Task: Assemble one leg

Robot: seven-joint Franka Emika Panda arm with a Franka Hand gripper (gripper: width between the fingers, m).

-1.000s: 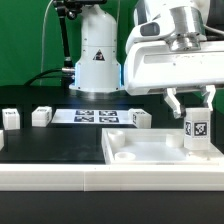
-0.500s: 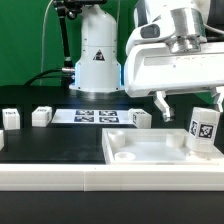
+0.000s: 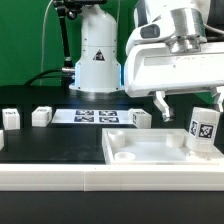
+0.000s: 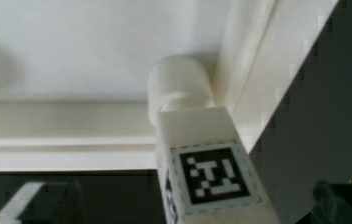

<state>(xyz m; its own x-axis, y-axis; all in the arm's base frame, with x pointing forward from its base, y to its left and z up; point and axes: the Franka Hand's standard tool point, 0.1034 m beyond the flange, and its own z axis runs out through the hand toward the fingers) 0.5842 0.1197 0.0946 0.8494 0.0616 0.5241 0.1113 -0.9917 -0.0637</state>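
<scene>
The leg (image 3: 203,131) is a small white post with a black-and-white tag. It stands in the near corner of the large white tray-like piece (image 3: 150,152), at the exterior view's right, and leans a little. My gripper (image 3: 189,103) is open, with one finger (image 3: 160,103) on each side of the leg's top and not touching it. In the wrist view the leg (image 4: 198,140) runs between my spread gripper (image 4: 187,205), beside the tray's raised rim (image 4: 262,60).
Three more small white posts (image 3: 8,118) (image 3: 41,116) (image 3: 140,119) lie on the black table behind the tray. The marker board (image 3: 95,115) lies flat between them. The robot base (image 3: 97,60) stands at the back.
My gripper opened and let go of the leg. The fingers spread apart, and the leg now stands free and leans slightly to the exterior view's right.
</scene>
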